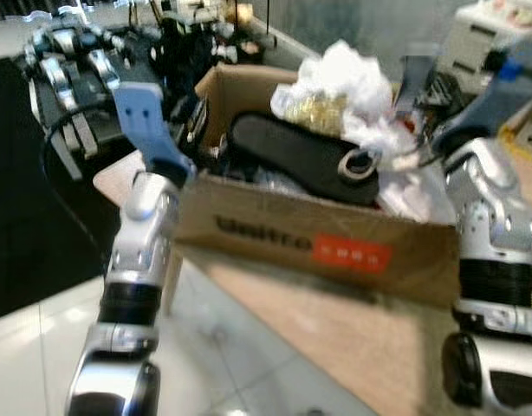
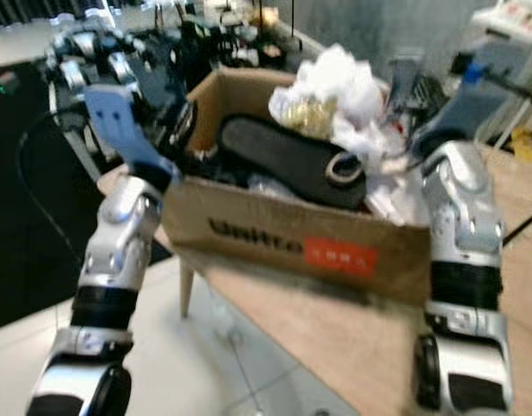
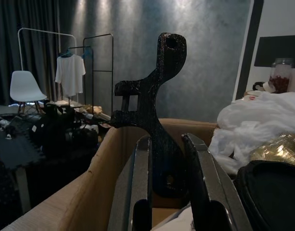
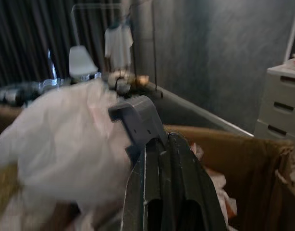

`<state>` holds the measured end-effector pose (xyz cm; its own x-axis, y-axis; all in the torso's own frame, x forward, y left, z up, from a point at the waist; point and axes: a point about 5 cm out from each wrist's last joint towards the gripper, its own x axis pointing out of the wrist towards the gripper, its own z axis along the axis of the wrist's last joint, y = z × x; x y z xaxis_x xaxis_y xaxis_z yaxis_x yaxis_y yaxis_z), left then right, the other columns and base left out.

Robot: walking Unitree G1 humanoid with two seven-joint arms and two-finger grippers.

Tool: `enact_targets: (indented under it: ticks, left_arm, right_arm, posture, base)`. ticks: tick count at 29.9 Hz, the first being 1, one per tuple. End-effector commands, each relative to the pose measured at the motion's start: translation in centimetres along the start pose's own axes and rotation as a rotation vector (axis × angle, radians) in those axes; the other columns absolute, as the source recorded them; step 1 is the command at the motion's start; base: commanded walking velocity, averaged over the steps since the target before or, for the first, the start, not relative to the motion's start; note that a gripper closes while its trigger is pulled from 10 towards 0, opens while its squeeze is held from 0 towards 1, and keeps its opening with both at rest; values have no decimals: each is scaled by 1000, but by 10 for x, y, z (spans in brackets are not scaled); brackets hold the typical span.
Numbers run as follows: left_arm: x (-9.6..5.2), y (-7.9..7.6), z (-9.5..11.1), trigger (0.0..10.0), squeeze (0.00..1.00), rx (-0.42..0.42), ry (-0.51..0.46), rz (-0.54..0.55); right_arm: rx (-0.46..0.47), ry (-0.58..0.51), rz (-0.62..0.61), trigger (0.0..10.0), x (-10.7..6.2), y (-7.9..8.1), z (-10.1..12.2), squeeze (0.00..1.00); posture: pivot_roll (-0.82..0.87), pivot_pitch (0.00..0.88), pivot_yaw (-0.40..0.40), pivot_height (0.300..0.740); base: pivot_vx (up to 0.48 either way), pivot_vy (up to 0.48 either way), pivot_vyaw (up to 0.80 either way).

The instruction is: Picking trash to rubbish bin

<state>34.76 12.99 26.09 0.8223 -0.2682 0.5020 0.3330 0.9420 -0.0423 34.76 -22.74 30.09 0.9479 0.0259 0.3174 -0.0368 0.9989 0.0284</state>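
A cardboard box (image 1: pixel 275 236) printed "Unitree" stands on a wooden table (image 1: pixel 335 342), heaped with trash: crumpled white wrapping (image 1: pixel 348 74), gold foil (image 1: pixel 318 113) and a long black item (image 1: pixel 301 156). My left gripper (image 3: pixel 167 144) is at the box's left end, shut on a black plastic bracket (image 3: pixel 157 96) that sticks up between its fingers (image 3: pixel 142 183). Over the box's right end, my right gripper (image 4: pixel 162 142) is shut on a grey plastic piece (image 4: pixel 138 120), close to the white wrapping (image 4: pixel 66 144). That grey piece (image 1: pixel 413 76) stands upright above the heap.
The box fills the table's near left corner, with white tile floor (image 1: pixel 41 347) below. Black equipment and silver robot parts (image 1: pixel 67 61) crowd the back left. A white drawer unit (image 1: pixel 483 39) stands back right. A clothes rack (image 3: pixel 66 67) and white chair (image 3: pixel 25 86) are farther off.
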Motion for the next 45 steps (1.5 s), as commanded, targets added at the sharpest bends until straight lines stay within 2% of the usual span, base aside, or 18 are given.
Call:
enact_targets:
  ticks: [1,2,11,12,13,14,21,22,23,24,34,37,39,40,41,42,44,45]
  left_arm:
    - [-4,1,-9,10000,0,-6,47,1]
    - [-4,0,-9,10000,0,-5,50,-3]
    - [-2,-6,-13,10000,0,27,78,-45]
    - [-2,-7,-15,10000,0,42,87,-55]
    - [-2,-8,-16,10000,0,58,97,-64]
    - [-2,-9,-17,10000,0,77,106,-70]
    - [-3,1,-26,10000,0,232,213,-41]
    - [-3,4,-27,10000,94,254,236,-29]
    - [-3,7,-29,10000,839,269,255,-25]
    - [-3,9,-30,10000,1000,285,274,-18]
    - [-4,13,-31,10000,1000,327,326,-19]
    - [1,10,-17,10000,1000,203,235,-32]
    - [2,9,-15,10000,1000,180,222,-41]
    - [4,6,-1,10000,0,27,136,-62]
    - [5,6,5,10000,0,-35,102,-64]
    - [5,6,5,10000,0,-35,102,-64]
    - [3,12,22,10000,0,-192,20,-82]
    - [3,12,22,10000,0,-192,20,-82]
  right_arm:
    - [-27,55,26,10000,-2,4,-6,545]
    - [-31,67,29,10000,-3,5,-7,1000]
    - [-6,-62,-75,10000,-1,-1,17,1000]
    - [6,-99,-100,10000,-1,-3,22,494]
    - [18,-134,-116,10000,-2,-5,28,153]
    - [30,-163,-127,10000,-3,-6,32,0]
    - [109,-297,-137,10000,-9,-9,51,0]
    - [126,-322,-120,10000,-10,-7,55,0]
    - [145,-340,-101,10000,-11,-4,57,0]
    - [162,-356,-82,10000,-12,-2,59,0]
    - [212,-398,-39,10000,-12,2,64,0]
    - [247,-419,-1,10000,-12,6,65,0]
    - [253,-422,6,10000,-12,7,66,0]
    - [295,-430,78,10000,-13,16,66,0]
    - [314,-434,110,10000,-14,19,66,0]
    - [314,-434,110,10000,-14,19,66,0]
    - [390,-414,306,10000,-20,42,59,0]
    - [390,-414,306,10000,-20,42,59,0]
  posture:
    - [-39,88,29,740]
    - [-39,88,29,740]
    - [-44,83,33,740]
    - [-46,83,34,740]
    - [-46,83,38,740]
    - [-46,83,38,740]
    - [-45,84,40,740]
    - [-45,86,42,740]
    - [-45,86,42,740]
    - [-45,86,42,740]
    - [-42,83,42,740]
    - [-38,83,42,740]
    - [-38,83,42,740]
    - [-31,83,38,740]
    - [-31,83,38,740]
    - [-31,83,38,740]
    - [-27,83,34,740]
    - [-27,83,34,740]
  base:
    - [0,0,0]
    - [0,0,0]
    - [0,0,0]
    - [0,0,0]
    - [0,0,0]
    - [0,0,0]
    - [0,0,0]
    - [0,0,0]
    - [0,0,0]
    - [0,0,0]
    - [0,0,0]
    - [0,0,0]
    - [0,0,0]
    - [0,0,0]
    - [0,0,0]
    - [0,0,0]
    - [0,0,0]
    - [0,0,0]
